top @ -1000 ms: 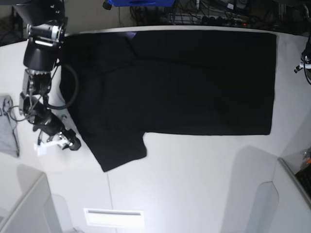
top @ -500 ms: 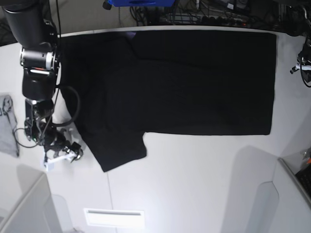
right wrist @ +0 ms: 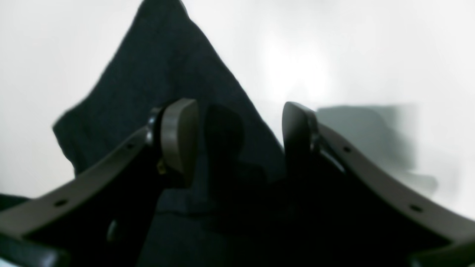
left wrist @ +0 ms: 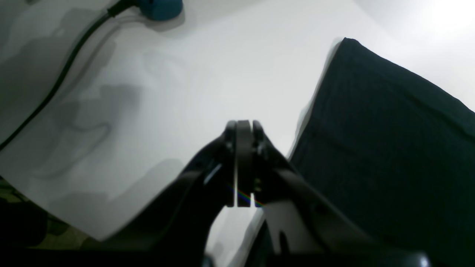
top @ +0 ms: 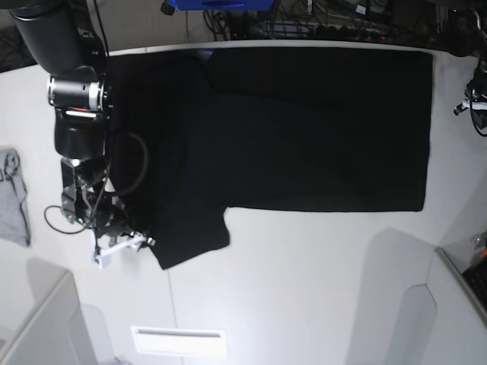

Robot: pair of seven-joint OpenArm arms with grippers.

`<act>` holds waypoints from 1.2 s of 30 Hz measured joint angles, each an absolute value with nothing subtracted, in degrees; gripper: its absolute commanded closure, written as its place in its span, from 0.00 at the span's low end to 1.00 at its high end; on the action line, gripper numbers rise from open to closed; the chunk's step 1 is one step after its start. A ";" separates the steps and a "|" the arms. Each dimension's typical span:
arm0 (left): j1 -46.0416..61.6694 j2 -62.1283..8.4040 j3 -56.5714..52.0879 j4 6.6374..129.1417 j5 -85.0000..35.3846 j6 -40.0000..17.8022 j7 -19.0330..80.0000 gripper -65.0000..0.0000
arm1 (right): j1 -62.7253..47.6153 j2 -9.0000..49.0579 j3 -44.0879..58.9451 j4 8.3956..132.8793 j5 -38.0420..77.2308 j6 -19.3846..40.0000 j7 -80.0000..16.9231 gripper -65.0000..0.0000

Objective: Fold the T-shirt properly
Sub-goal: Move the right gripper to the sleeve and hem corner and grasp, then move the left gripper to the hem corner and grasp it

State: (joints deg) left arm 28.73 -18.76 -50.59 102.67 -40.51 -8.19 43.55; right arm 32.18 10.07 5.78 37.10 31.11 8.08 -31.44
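Base view. Large black short-sleeved cotton T-shirt [top: 304, 129] spread flat across the far half of the white table [top: 304, 289], hem edge toward the right side, one sleeve sticking out toward the near edge at lower left. Right gripper [top: 125, 242] low at that sleeve's outer edge, on the left of the picture, black arm with a looping cable above it; spread of its jaws too small to tell from here. Small grey garment [top: 11, 198] lying at the far left edge of the table, well apart from the shirt. Left gripper [top: 473, 103] barely in sight at the right edge, just off the shirt's hem corner. Blue object [top: 221, 4] beyond the table's far edge.

Left wrist view. Left gripper [left wrist: 241, 167] pinched tight, pads pressed together with nothing between them, hovering over bare white table [left wrist: 167, 92]. Black T-shirt [left wrist: 389, 141] just to the right, its corner pointing away from the camera. Black cable [left wrist: 66, 66] running along the left, ending at a blue round piece [left wrist: 161, 7] at the top.

Right wrist view. Right gripper [right wrist: 239, 137] spread wide, grey-brown pads [right wrist: 180, 133] apart, dark sleeve of the T-shirt [right wrist: 167, 74] lying beneath and between them, narrowing to a point farther off. Not closed on the cloth. White table [right wrist: 352, 55] all around.
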 measured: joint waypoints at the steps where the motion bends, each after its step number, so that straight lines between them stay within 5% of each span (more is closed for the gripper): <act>1: 28.82 -18.76 -50.59 102.67 -40.49 -8.19 43.57 1.00 | 32.49 10.07 5.78 36.21 31.24 8.16 -30.96 0.48; 22: 28.75 -19.86 -50.48 102.63 -40.51 -8.19 43.55 1.00 | 29.10 10.24 -3.07 40.05 31.73 10.13 -26.98 0.49; 26: 28.56 -19.86 -50.41 102.50 -40.53 -8.19 43.55 1.00 | 28.99 10.48 -3.27 40.03 31.44 10.11 -27.18 0.67; 30: 25.65 -20.10 -49.76 99.90 -40.32 -8.03 43.77 1.00 | 28.77 10.72 -3.29 39.90 31.53 10.11 -27.70 1.00; 32: 23.66 -21.76 -47.77 97.89 -40.40 -8.05 43.77 1.00 | 28.64 10.72 -3.27 39.90 31.73 10.09 -27.77 1.00; 33: 22.72 -22.81 -46.70 96.79 -40.51 -8.10 43.77 0.96 | 28.69 10.70 -3.22 39.88 31.70 10.11 -27.92 1.00; 36: 18.15 -24.82 -44.10 93.01 -40.34 -8.10 43.55 0.64 | 28.67 10.41 -3.11 39.88 31.73 10.11 -27.90 1.00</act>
State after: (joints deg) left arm 18.15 -24.82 -44.10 93.01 -40.34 -8.10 43.55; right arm 28.67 10.41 -3.11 39.88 31.73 10.11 -27.90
